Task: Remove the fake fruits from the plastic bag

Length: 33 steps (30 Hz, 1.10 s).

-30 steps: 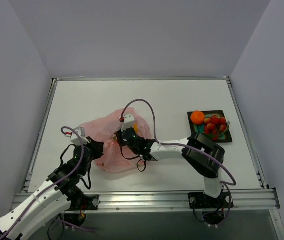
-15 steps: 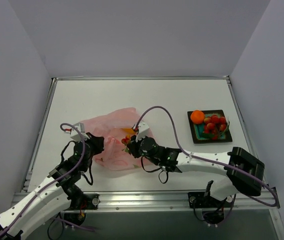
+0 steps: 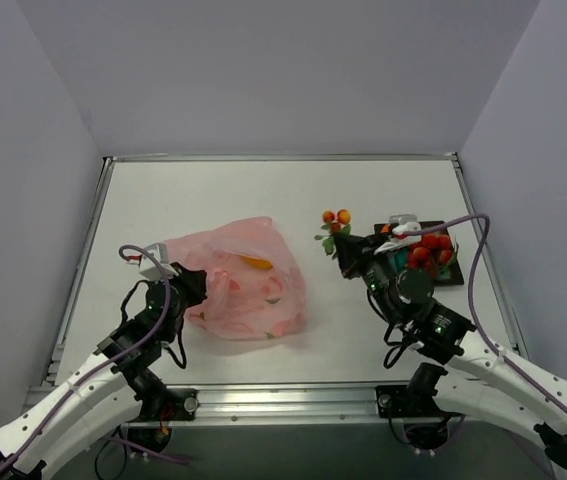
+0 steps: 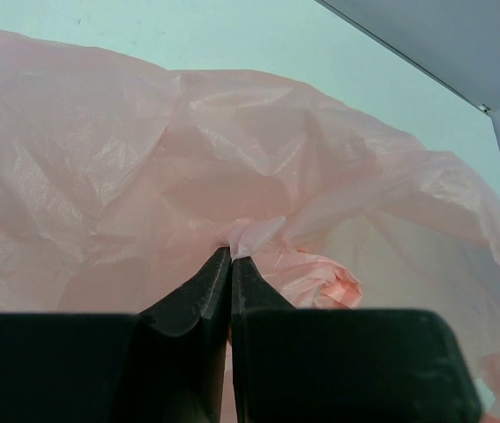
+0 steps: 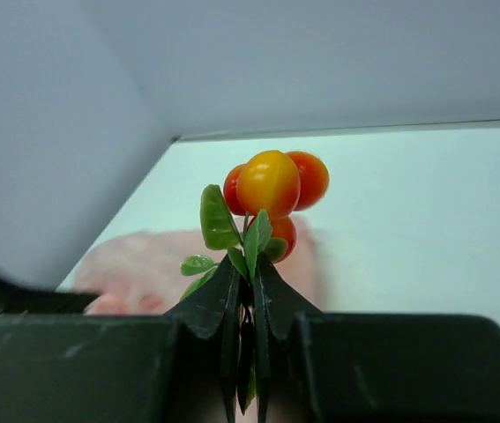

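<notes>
1. Left gripper [image 3: 195, 285] [image 4: 230, 256]: jaws pressed together on a pinched fold of the bag [image 3: 238, 280] [image 4: 320, 176], at the bag's left edge. Judged purpose: an anchor, so the thin plastic does not drag along when something is drawn out the other side.
2. The bag lies slumped on the desk [image 3: 213, 190], left of centre and crumpled, with its mouth seemingly toward the right. A yellow piece [image 3: 256, 263] shows through the film near the top. At least that one item looks to be inside; more cannot be told through the folds.
3. Right gripper [image 3: 348, 248] [image 5: 247, 273]: clamped on the green stem of a sprig [image 3: 335, 220] [image 5: 272, 185], which carries small orange-red fruits and leaves. The fruits stand up above the fingertips. The grip is on the stem, probably because the glossy round fruits would slip from a two-finger pinch.
4. The sprig is out of the bag and clear of it, held in the air between the bag and the tray [image 3: 451, 281], nearer the bag. It touches neither.
5. The tray sits on the right of the desk and has red berries [image 3: 429, 250] in it. The right wrist covers its left part, so what else lies there is unclear.
6. Step in hand, as judged: carrying the sprig over for drop-off. The task is partly done, with the bag not yet emptied.
7. Risks: the light sprig could pivot in the pinch, and a release from height could send it bouncing off the tray.
</notes>
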Available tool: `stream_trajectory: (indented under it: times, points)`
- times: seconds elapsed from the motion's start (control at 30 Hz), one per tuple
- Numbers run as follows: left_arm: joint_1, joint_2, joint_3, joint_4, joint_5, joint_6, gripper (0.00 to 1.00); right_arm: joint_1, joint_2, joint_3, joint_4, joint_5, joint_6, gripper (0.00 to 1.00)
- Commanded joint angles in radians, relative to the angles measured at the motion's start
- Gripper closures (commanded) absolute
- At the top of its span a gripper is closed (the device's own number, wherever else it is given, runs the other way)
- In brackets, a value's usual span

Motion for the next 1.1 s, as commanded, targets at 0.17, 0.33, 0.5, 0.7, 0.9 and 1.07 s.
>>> stream_trajectory:
  times: [0.17, 0.33, 0.5, 0.7, 0.9, 1.07]
  points:
    - [0.011, -0.033, 0.030, 0.021, 0.009, 0.025, 0.98, -0.388, 0.128, -0.065, -0.234, 0.240, 0.220, 1.00]
    - [0.011, -0.025, 0.007, 0.048, 0.069, 0.001, 0.98, -0.535, 0.211, -0.121, -0.182, 0.201, 0.259, 1.00]
    - [0.011, -0.014, -0.008, 0.091, 0.109, -0.018, 0.98, -0.648, 0.308, -0.119, -0.147, 0.152, 0.236, 1.00]
    - [0.011, -0.011, -0.027, 0.110, 0.126, -0.030, 0.98, -0.708, 0.375, -0.164, -0.096, 0.074, 0.256, 1.00]
    - [0.011, -0.017, -0.022, 0.107, 0.123, -0.029, 0.98, -0.782, 0.429, -0.171, -0.083, -0.001, 0.260, 0.95]
    - [0.011, -0.011, -0.014, 0.107, 0.126, -0.029, 0.98, -0.800, 0.411, -0.194, -0.083, 0.006, 0.276, 0.64]
